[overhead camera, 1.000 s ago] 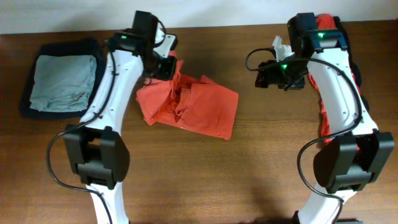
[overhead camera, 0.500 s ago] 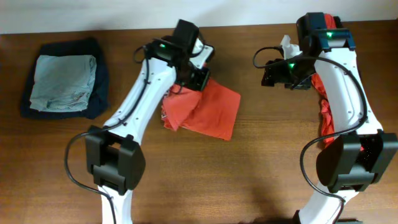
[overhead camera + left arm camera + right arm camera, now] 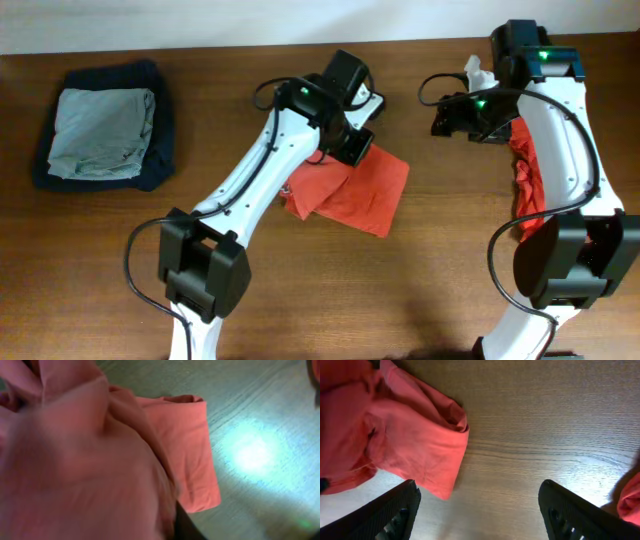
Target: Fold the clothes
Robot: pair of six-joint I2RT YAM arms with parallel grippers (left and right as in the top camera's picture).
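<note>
A red-orange T-shirt (image 3: 355, 195) lies bunched and partly folded on the table's middle. My left gripper (image 3: 350, 147) is at its far edge, starting to open on the cloth. The left wrist view is filled with blurred red cloth (image 3: 90, 460), and a folded sleeve (image 3: 192, 445) lies on the wood. My right gripper (image 3: 450, 117) is open and empty over bare wood to the right of the shirt. Its fingers (image 3: 480, 517) are spread wide, with red-orange cloth (image 3: 410, 430) ahead at the upper left. More red-orange clothes (image 3: 525, 175) are piled under my right arm.
A folded pale grey-blue garment (image 3: 103, 133) lies on a dark navy one (image 3: 160, 160) at the far left. The table's far edge (image 3: 150, 47) meets a white wall.
My left gripper has moved to the right with the red-orange T-shirt, dragging it toward the table's middle right. My right gripper has shifted slightly right and stayed open.
</note>
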